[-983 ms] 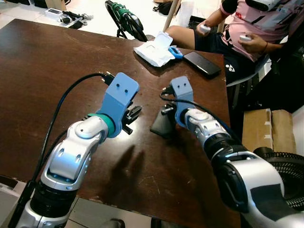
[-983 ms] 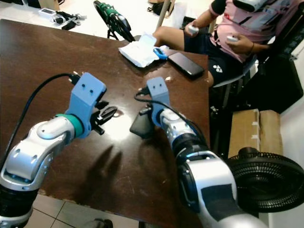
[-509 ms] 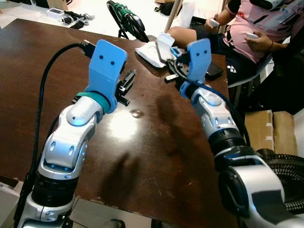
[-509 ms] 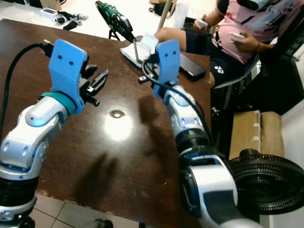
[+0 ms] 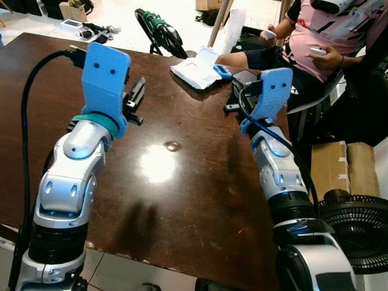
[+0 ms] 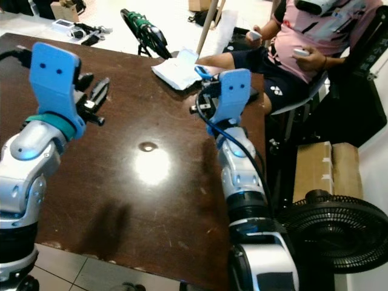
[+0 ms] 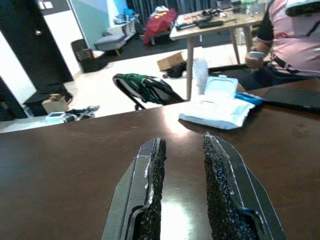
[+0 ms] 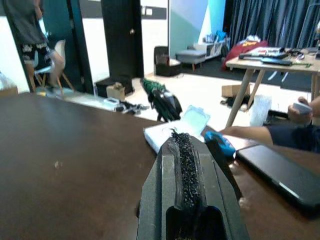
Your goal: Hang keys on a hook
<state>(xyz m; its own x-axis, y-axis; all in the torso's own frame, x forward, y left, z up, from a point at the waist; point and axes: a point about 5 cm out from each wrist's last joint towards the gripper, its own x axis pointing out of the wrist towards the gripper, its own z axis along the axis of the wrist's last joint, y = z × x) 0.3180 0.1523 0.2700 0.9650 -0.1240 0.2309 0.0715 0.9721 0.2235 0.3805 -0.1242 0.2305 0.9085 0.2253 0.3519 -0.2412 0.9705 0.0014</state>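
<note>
Dark brown wooden table (image 5: 182, 200) has both arms raised above it, each wrist capped by a blue camera mount. Left gripper (image 7: 184, 150) is hovering over the table's left half, its two black fingers (image 7: 223, 200) standing apart with a narrow gap between them, nothing held. Beyond those fingertips a white wipes packet (image 7: 220, 107) with its lid up is lying on the table, a blue item (image 7: 248, 98) touching its right side and a black phone (image 7: 292, 97) just beside that. Right gripper (image 8: 186, 136) is hovering near the table's right edge, fingers pressed together, nothing visible between them; the same packet (image 8: 177, 127), blue item (image 8: 220, 141) and phone (image 8: 280, 172) are lying just past its tip. A small roundish spot (image 5: 173, 146) is sitting on the tabletop between the two arms, too small to identify. No keys or hook can be made out. A seated person (image 5: 330, 36) is holding small white controllers beyond the table's far right corner. A black fan (image 5: 357, 230) and cardboard box (image 5: 339, 167) are standing on the floor at right
</note>
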